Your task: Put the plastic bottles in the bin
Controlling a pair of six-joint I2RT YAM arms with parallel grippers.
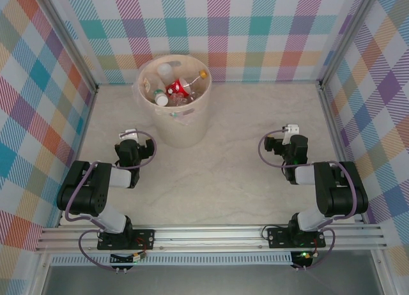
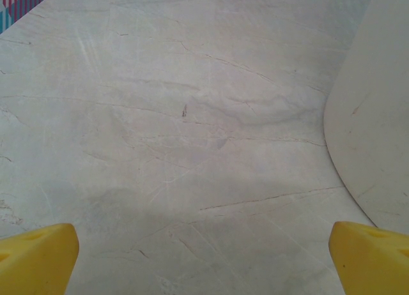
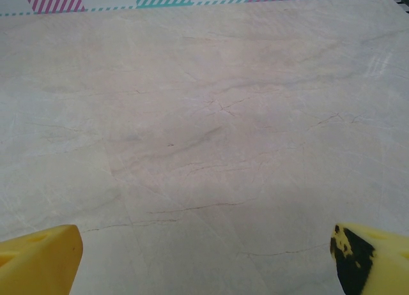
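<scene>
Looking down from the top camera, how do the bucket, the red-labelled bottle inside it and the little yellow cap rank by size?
1. Bin, by far the largest.
2. Red-labelled bottle.
3. Yellow cap, smallest.
All sit together, so distance barely skews this.

One bin [image 1: 180, 126] is counted, far left on the single counter [image 1: 243, 148]. Inside it at least four plastic bottles [image 1: 179, 87] are made out in a heap; the full number cannot be told. Two arms are counted, the left arm [image 1: 96, 193] and the right arm [image 1: 329, 189], with two yellow fingers [image 2: 35, 260] on each.
</scene>
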